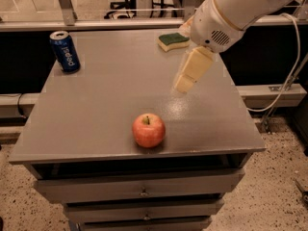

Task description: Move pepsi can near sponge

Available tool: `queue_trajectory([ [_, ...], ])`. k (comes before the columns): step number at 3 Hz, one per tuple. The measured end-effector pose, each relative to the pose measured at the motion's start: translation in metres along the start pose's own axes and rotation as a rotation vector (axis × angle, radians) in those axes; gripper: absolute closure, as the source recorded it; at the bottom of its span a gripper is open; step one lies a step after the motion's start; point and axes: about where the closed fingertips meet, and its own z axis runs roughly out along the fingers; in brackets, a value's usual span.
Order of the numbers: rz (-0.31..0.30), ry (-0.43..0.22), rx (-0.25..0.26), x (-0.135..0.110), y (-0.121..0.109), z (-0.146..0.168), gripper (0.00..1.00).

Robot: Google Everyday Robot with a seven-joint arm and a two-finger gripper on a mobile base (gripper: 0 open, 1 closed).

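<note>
The pepsi can (65, 51), dark blue with a silver top, stands upright at the back left corner of the grey table (101, 109). The sponge (173, 41), green on a pale yellow base, lies flat at the back of the table, right of the middle. My gripper (185, 81) hangs from the white arm (236, 11) that reaches in from the upper right. It is above the table's right half, in front of the sponge, far to the right of the can, and holds nothing that I can see.
A red apple (148, 130) sits near the table's front edge, below and left of the gripper. Drawers (139, 189) run under the tabletop. A metal rail (96, 23) runs behind the table. A white cable (291, 71) hangs at the right.
</note>
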Motion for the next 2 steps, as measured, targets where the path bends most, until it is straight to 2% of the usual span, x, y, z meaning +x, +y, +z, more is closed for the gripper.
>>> queue_trajectory([
  [1,-0.033,-0.157,0.005,-0.0555,-0.0246,0.0303,0.0],
  [2,-0.033,-0.156,0.005,-0.0555,-0.0243,0.0303,0.0],
])
